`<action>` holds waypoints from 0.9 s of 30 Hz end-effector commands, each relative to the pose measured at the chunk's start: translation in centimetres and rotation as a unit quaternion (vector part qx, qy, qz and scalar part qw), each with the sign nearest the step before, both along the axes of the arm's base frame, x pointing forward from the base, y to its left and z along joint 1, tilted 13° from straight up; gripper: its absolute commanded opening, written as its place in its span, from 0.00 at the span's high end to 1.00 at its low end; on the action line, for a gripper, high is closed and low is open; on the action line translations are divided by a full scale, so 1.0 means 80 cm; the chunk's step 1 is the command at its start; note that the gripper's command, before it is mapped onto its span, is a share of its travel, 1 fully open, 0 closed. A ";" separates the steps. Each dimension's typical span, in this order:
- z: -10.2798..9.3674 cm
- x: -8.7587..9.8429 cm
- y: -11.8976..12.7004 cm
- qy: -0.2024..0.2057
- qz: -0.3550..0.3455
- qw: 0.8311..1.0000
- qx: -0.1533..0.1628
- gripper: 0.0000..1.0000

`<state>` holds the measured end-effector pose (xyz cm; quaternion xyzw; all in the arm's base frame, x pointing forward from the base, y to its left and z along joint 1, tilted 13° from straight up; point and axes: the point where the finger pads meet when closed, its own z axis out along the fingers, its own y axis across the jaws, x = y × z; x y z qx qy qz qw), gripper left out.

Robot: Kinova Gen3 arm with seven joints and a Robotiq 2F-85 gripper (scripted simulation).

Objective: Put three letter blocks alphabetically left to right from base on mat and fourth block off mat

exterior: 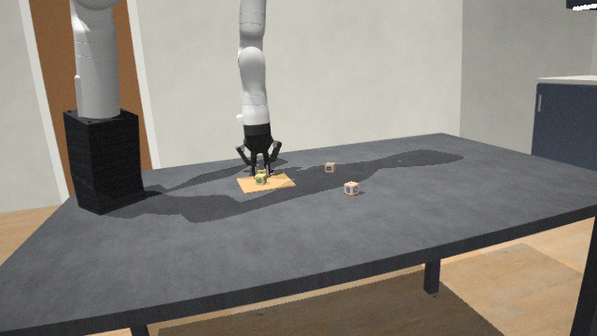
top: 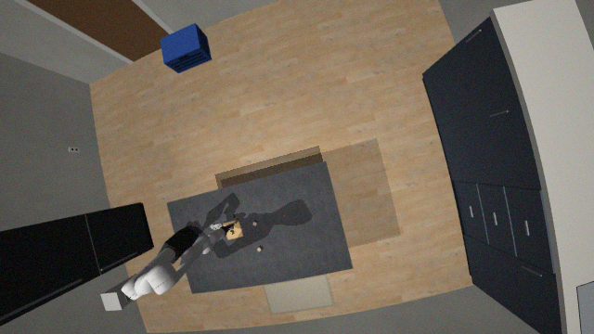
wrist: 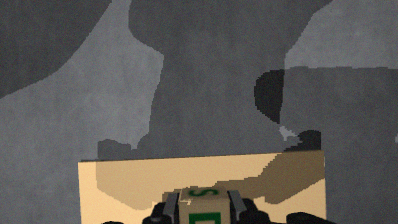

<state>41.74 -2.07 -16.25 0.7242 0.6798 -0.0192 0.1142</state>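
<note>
A tan mat [exterior: 266,183] lies on the dark table; it also shows in the wrist view [wrist: 200,185] and from above [top: 233,230]. My gripper [exterior: 261,172] stands upright over the mat and is shut on a wooden block with green marks [wrist: 202,207], low over or on the mat. A second green-marked block [exterior: 260,179] sits on the mat right in front of the fingers. Two blocks with blue marks lie off the mat on the table, one farther back [exterior: 329,167] and one nearer [exterior: 351,188]. I cannot read the letters, except the S on the block in my gripper.
The black pedestal of the arm [exterior: 103,159] stands at the table's left end. The arm's shadow falls across the table. A dark cabinet [exterior: 566,123] stands beyond the table's right side.
</note>
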 end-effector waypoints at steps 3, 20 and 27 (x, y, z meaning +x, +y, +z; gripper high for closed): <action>0.001 0.001 0.000 -0.001 0.000 1.000 0.000 0.79; 0.001 0.001 0.000 -0.001 0.000 1.000 0.000 0.71; 0.001 0.001 0.000 -0.001 0.000 1.000 0.000 0.59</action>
